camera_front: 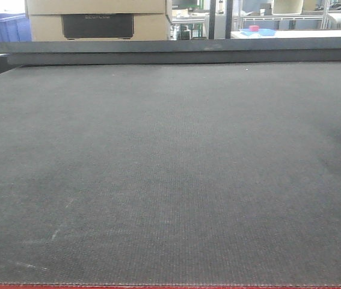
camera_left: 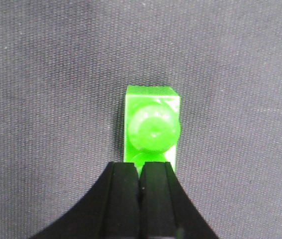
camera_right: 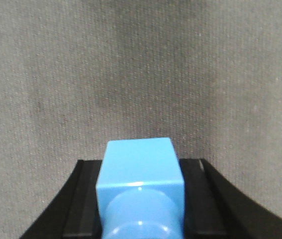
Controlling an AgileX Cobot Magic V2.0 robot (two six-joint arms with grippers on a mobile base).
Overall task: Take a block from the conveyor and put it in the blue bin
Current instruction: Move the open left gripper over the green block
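Observation:
The conveyor (camera_front: 170, 168) is a wide dark grey woven belt with a red frame (camera_front: 170, 286) along its near edge. No block or gripper shows in the front view. In the left wrist view a green block (camera_left: 151, 124) with a round stud lies on the belt. My left gripper (camera_left: 141, 167) has its black fingers pressed together over the block's near end. In the right wrist view my right gripper (camera_right: 141, 164) is shut on a blue block (camera_right: 138, 154) and holds it above the belt. A blue bin (camera_front: 2, 27) stands beyond the belt at the far left.
A black rail (camera_front: 176, 51) runs along the belt's far side. Behind it stand a cardboard box (camera_front: 98, 21) and, far right, a table with a small blue dish (camera_front: 259, 31).

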